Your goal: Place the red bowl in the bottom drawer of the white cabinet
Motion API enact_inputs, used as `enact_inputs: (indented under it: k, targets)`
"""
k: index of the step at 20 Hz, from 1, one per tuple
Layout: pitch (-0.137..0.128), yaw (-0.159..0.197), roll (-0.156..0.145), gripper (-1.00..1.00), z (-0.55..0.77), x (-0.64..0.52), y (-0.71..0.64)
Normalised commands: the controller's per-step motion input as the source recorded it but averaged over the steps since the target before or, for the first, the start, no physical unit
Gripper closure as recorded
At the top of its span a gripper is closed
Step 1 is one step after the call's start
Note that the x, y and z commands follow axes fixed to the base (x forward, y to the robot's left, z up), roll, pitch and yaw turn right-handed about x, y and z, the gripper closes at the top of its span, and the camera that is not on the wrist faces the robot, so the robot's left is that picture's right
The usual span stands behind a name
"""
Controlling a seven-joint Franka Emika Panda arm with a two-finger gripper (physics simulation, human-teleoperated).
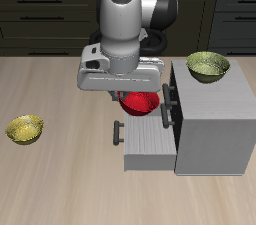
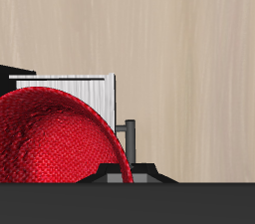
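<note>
The fingers themselves show only in part: in the exterior view the arm's bulky wrist covers most of them, and in the wrist view the tips show above a dark band of the gripper (image 1: 140,97) body, closed on the red bowl's rim.

Right under the gripper sits one red bowl (image 1: 141,102), its glossy rim peeking out below the wrist. From the gripper's own camera the red bowl (image 2: 60,138) fills much of the picture, very near the lens, its textured dome covering part of the ribbed tray behind it.

Below the fingers and the bowl lies the bottom drawer (image 1: 150,141), pulled out from the white cabinet (image 1: 215,119), its pale ribbed floor showing on the side toward the table's front edge. In the wrist view a strip of the same drawer (image 2: 95,87) shows beyond the bowl, with a dark bar handle (image 2: 128,148) beside it. One drawer stands open; dark handles on upper fronts show beside the gripper.

Two yellow-green bowls are in sight: one (image 1: 208,65) rests on the cabinet's flat top, near the gripper, and the other (image 1: 25,129) sits on the wooden table (image 1: 50,84), well apart from the fingers.
</note>
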Motion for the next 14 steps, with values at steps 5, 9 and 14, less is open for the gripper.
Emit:
enact_inputs:
  k: [5, 9, 14]
  targets:
    - [0.005, 0.010, 0.012, 1.00, -0.03, 0.06, 0.08]
    - [0.025, 0.006, 0.052, 1.00, -0.14, 0.07, 0.21]
    - [0.026, -0.014, 0.023, 1.00, -0.13, 0.07, 0.07]
